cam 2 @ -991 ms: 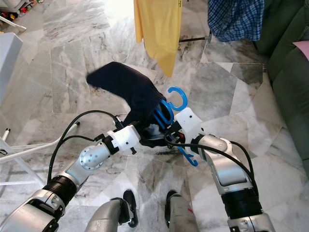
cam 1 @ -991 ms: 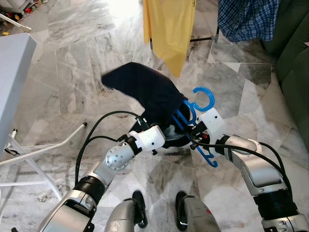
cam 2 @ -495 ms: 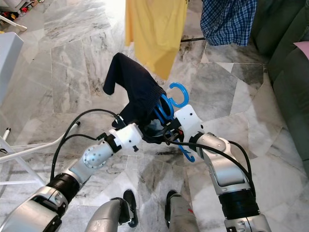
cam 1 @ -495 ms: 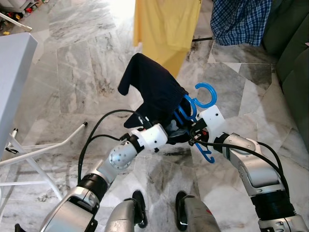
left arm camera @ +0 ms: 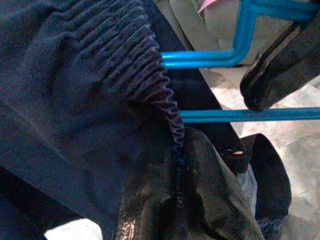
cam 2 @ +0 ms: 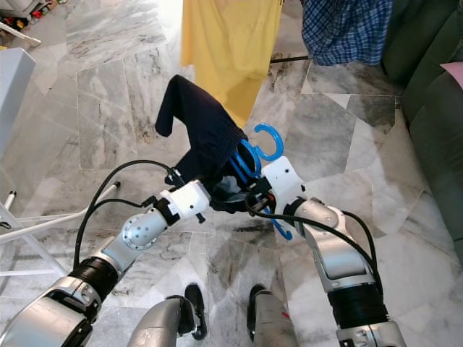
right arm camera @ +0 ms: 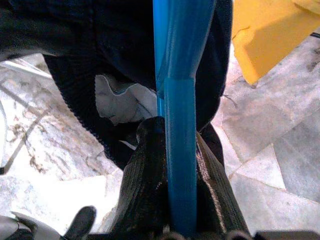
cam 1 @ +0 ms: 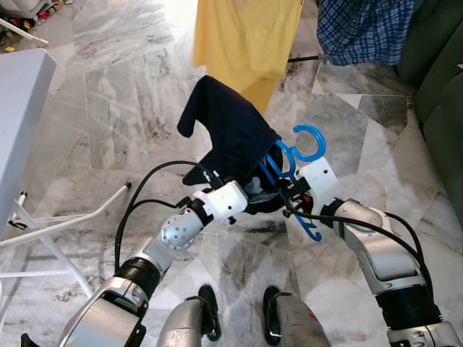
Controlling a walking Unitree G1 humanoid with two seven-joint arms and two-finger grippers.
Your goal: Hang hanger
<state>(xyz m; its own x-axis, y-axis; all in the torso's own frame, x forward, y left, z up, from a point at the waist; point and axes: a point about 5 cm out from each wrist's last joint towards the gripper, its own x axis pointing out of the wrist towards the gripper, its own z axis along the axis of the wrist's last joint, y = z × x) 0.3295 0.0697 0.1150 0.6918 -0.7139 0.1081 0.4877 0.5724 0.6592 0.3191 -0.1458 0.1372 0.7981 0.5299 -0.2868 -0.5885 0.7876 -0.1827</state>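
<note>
Both jaws are closed on their loads. Right gripper (right arm camera: 170,200) pinches the shaft of the blue hanger (cam 1: 300,163) between its two black fingers (right arm camera: 142,185); left gripper (left arm camera: 185,200) is pressed together on the ribbed hem of the dark navy garment (cam 1: 231,134). Hanger and garment are held together in mid-air between the two silver arms, above the grey marble floor (cam 1: 108,108). The hanger's hook points up and curls toward the robot's right, its blue bars running into the garment's opening, as the left wrist view shows (left arm camera: 200,59). The garment rises from the grippers and leans toward the robot's left, one sleeve end drooping. A pale label or lining (right arm camera: 117,100) shows inside the garment's opening.

Beyond the garment hangs a yellow cloth (cam 1: 249,36), and to its right a blue checked cloth (cam 1: 365,29). A dark green sofa (cam 1: 438,87) borders the scene on the robot's right. On the robot's left stand a grey-white board (cam 1: 18,116) and white metal legs (cam 1: 65,220).
</note>
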